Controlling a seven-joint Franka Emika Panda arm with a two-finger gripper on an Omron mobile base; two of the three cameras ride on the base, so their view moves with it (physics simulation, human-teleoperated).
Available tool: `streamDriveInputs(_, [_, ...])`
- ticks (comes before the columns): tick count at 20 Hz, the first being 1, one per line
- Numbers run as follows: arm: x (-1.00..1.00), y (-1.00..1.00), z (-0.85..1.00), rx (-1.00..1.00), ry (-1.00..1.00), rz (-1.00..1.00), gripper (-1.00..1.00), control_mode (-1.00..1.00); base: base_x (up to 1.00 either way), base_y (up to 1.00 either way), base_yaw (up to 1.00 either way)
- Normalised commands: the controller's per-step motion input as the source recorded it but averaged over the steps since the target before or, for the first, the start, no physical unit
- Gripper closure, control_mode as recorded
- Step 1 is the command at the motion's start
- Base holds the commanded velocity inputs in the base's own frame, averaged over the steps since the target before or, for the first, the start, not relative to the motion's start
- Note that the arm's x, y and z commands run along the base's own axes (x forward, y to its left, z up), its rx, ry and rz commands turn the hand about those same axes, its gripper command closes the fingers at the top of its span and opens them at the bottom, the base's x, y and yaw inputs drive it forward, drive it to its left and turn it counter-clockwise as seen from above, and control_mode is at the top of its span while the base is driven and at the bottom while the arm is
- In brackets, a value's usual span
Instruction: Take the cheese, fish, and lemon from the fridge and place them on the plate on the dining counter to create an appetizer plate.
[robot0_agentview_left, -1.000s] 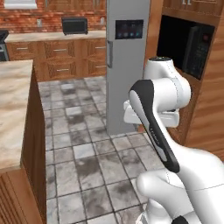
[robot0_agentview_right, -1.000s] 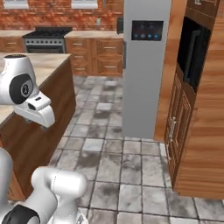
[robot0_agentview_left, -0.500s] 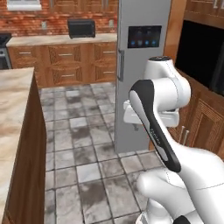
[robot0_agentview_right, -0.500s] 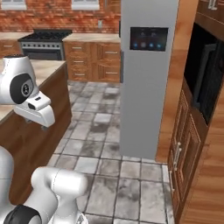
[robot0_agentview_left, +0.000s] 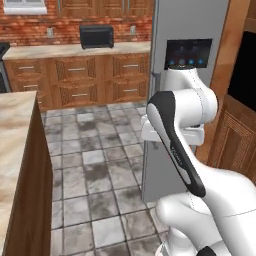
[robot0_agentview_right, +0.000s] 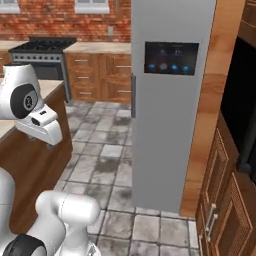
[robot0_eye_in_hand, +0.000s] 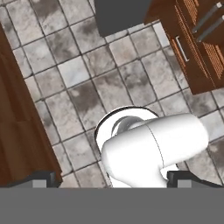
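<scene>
The tall grey fridge (robot0_agentview_right: 170, 115) stands straight ahead with a door open, a dark display panel (robot0_agentview_right: 171, 58) high on its front and a vertical bar handle (robot0_agentview_right: 133, 96) on its left edge. It rises behind my arm as the same fridge (robot0_agentview_left: 200, 22). The dining counter (robot0_agentview_left: 15, 145) with its beige marbled top runs along my left. My gripper (robot0_eye_in_hand: 113, 179) points down at the tiled floor, its fingertips (robot0_eye_in_hand: 43, 178) far apart with nothing between them. Cheese, fish, lemon and plate are out of view.
Brown wooden cabinets with a dark built-in oven (robot0_agentview_right: 240, 100) flank the fridge on the right. A wall counter with a black appliance (robot0_agentview_left: 96, 36) and a stove (robot0_agentview_right: 40, 47) lines the brick back wall. Tiled floor (robot0_agentview_left: 100, 165) lies between island and fridge.
The whole picture has shifted: the base has driven nearer to the fridge, which now looms larger and further right. The arm keeps its folded pose.
</scene>
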Motion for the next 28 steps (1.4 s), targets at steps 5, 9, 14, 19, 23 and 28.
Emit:
streamDriveInputs(5, [0.00,0.00,0.00,0.00,0.00,0.00,-1.00,1.00,1.00,0.31,-0.03])
streamDriveInputs(9, [0.00,0.00,0.00,0.00,0.00,0.00,-1.00,1.00,1.00,0.46,-0.11])
streamDriveInputs(14, [0.00,0.00,0.00,0.00,0.00,0.00,-1.00,1.00,1.00,0.60,-0.20])
streamDriveInputs(19, [0.00,0.00,0.00,0.00,0.00,0.00,-1.00,1.00,1.00,0.61,-0.30])
streamDriveInputs(23, [0.00,0.00,0.00,0.00,0.00,0.00,-1.00,1.00,1.00,0.52,-0.46])
streamDriveInputs(28, [0.00,0.00,0.00,0.00,0.00,0.00,-1.00,1.00,0.92,0.58,-0.54])
